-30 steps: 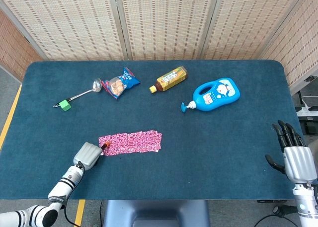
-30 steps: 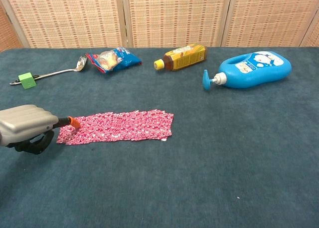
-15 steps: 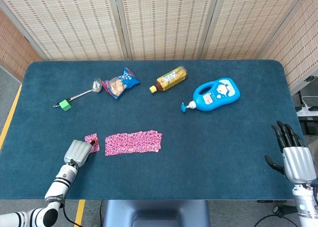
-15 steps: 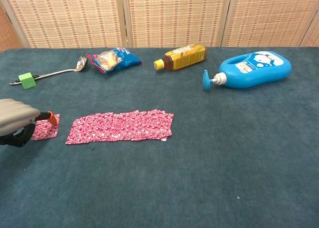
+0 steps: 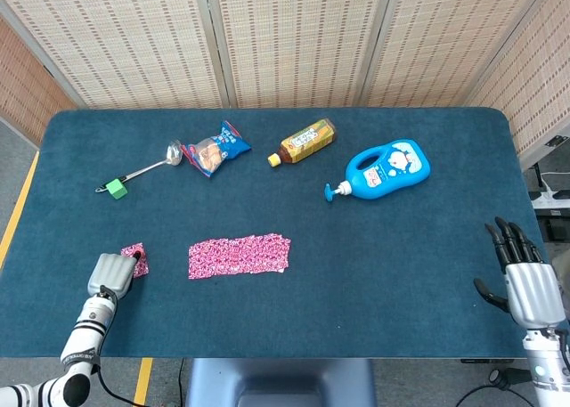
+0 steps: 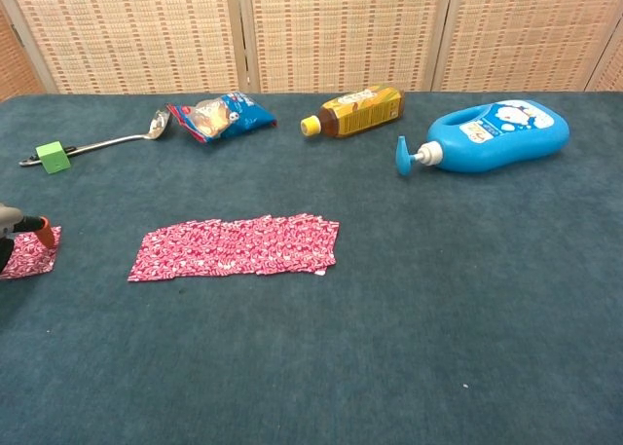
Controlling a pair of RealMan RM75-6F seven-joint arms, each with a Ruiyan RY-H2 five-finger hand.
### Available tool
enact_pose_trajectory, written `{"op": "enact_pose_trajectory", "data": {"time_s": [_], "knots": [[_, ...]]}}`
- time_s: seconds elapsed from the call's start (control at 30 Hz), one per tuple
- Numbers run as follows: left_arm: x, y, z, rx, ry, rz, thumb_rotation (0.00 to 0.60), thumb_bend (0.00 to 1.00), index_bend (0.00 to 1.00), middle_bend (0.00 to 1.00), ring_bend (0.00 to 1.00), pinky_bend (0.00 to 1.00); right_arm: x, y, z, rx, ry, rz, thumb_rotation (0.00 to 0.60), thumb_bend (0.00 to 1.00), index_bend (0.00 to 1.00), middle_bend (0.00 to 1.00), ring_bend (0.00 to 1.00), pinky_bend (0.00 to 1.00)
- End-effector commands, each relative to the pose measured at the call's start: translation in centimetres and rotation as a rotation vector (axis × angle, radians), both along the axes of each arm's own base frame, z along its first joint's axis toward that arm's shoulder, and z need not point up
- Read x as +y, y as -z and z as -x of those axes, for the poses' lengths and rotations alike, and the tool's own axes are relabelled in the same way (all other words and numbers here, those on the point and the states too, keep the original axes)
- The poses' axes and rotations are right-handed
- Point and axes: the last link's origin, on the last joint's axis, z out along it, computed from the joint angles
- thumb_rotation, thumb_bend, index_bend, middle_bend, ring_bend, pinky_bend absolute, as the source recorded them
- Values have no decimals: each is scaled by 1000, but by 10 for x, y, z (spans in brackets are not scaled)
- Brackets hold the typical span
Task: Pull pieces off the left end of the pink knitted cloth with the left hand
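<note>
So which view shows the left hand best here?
The head view: the whole left hand shows, touching the pulled-off pink piece. The chest view catches only its orange fingertip at the frame's left edge, on that piece.

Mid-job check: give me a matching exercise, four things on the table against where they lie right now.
Things:
1. pulled-off pink piece
2. pink knitted cloth
3. blue pump bottle
4. green block

Places:
A. far left, on the spoon's handle
B. far right half, lying on its side
C. under the left robot hand's fingertip
D. near middle, flat, untouched

Pairs: 1-C, 2-D, 3-B, 4-A
</note>
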Motion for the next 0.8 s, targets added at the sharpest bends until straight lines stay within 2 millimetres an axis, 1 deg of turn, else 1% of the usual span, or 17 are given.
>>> {"op": "enact_pose_trajectory", "data": {"time_s": [0.03,0.13,0.2,0.33,0.4,0.43,0.53,0.8], "knots": [[-2,-1,-3,-21,19,7,600,925,238,791,894,740,0,0,0,1,2,-1,600,152,0,0,0,196],[-5,-1,-11,-53,73,13,600,923,207,790,894,740,0,0,0,1,2,-3,600,152,0,0,0,196],[-8,-1,-17,-76,112,18,600,923,166,790,894,739,0,0,0,0,1,-2,600,152,0,0,0,196],[-10,-1,-21,-93,141,21,600,923,112,789,894,738,0,0,0,-2,0,-2,600,152,0,0,0,196],[-15,2,-31,-122,196,39,600,923,82,788,894,738,0,0,0,-4,-1,0,600,151,0,0,0,196],[-20,7,-39,-132,238,78,600,922,81,788,894,738,1,0,0,-4,-1,-3,600,152,0,0,0,196],[-22,14,-43,-131,265,114,600,923,86,788,893,738,1,-1,0,-6,-2,-4,600,152,0,0,0,196],[-19,30,-52,-136,269,163,600,923,110,788,894,738,0,-2,0,-12,-1,-2,600,151,0,0,0,196]]}}
